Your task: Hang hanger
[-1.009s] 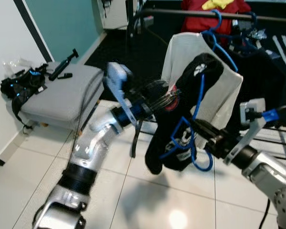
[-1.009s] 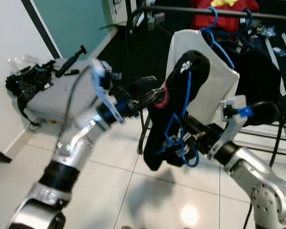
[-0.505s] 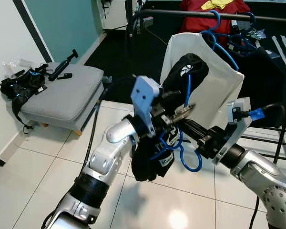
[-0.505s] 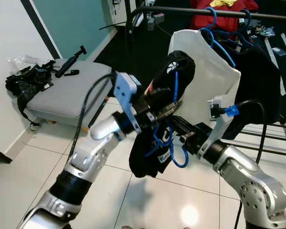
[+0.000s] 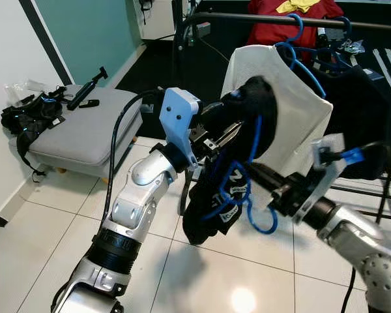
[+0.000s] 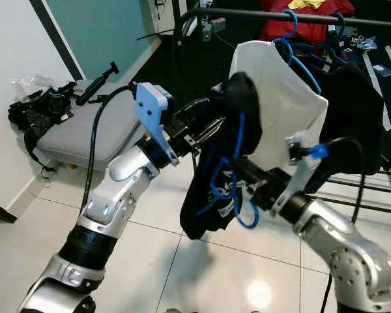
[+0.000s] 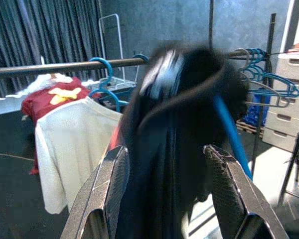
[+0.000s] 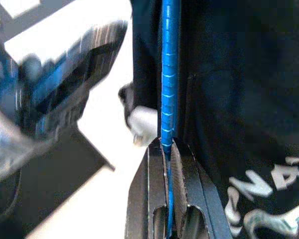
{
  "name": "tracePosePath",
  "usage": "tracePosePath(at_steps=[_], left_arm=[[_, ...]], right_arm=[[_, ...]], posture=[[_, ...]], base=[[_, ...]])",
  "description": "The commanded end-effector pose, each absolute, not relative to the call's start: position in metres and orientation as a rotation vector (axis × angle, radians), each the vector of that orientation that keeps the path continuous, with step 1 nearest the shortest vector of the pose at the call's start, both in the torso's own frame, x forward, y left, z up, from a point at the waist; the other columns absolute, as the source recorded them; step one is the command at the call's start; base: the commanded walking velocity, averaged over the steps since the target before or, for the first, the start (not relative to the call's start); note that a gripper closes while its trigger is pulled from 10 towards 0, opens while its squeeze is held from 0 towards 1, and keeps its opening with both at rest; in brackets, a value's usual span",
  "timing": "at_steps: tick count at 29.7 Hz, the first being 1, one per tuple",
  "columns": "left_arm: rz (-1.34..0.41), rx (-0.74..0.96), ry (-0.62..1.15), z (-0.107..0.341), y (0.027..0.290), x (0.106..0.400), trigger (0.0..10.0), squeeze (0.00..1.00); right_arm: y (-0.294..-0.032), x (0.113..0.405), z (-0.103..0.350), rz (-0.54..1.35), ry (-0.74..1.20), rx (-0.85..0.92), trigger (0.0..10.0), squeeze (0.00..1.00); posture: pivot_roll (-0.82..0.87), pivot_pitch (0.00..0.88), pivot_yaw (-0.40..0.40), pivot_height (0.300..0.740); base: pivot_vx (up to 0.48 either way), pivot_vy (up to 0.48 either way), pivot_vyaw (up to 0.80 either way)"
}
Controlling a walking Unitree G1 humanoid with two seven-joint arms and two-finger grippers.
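Blue plastic hanger (image 5: 255, 171) carries a black garment with white lettering (image 5: 229, 171) in mid-air near the dark clothes rail (image 5: 293, 19); its hook hangs in view below the right gripper's fingers and the blurred print is unreadable. The right gripper (image 8: 168, 149) is clamped on the hanger's blue wire. The left gripper (image 7: 164, 189) stands spread either side of the garment's top, by the left edge of the white shirt (image 5: 293, 117).

Floor (image 5: 45, 248): glossy white tile, runs across the lower frame. Grey cushioned bench (image 5: 85, 134) sits on it at mid-left by the wall. On the bench: black strap tangle (image 5: 29, 117) at its left end, black handheld stick (image 5: 86, 89) near its back edge. Dark mat (image 5: 182, 65) covers the floor at upper centre.
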State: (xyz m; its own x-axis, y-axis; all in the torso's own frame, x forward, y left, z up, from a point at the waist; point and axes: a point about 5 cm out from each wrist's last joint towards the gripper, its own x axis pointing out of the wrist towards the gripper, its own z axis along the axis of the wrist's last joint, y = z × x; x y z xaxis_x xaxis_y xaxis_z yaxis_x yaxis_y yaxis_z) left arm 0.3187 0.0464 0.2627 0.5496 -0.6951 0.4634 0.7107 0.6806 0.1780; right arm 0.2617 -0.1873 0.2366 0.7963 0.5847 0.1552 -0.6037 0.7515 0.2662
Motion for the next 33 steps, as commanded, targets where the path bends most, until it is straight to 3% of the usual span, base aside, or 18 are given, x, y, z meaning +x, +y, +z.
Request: tracePosePath(at_steps=[1, 12, 20, 33], left_arm=[[-0.886, -0.030, -0.520, 0.257, 0.042, 0.312, 10.0, 0.00], [-0.903, -0.018, -0.516, 0.255, 0.038, 0.309, 10.0, 0.00], [-0.925, -0.057, -0.507, 0.253, 0.039, 0.307, 10.0, 0.00], [-0.931, -0.060, -0.495, 0.249, 0.043, 0.305, 10.0, 0.00]], right_arm=[[-0.196, 0.261, 0.256, 0.646, -0.178, 0.331, 0.0, 0.00], [-0.199, 0.258, 0.265, 0.658, -0.222, 0.318, 0.0, 0.00], [-0.210, 0.255, 0.314, 0.719, -0.495, 0.418, 0.0, 0.00], [-0.226, 0.251, 0.337, 0.713, -0.582, 0.409, 0.0, 0.00]], posture=[[-0.12, 0.205, 0.099, 0.740], [-0.12, 0.207, 0.099, 0.740], [-0.12, 0.207, 0.100, 0.740], [-0.12, 0.210, 0.097, 0.740]], base=[[0.000, 0.000, 0.00], [0.000, 0.000, 0.00], [0.000, 0.000, 0.00], [0.000, 0.000, 0.00]])
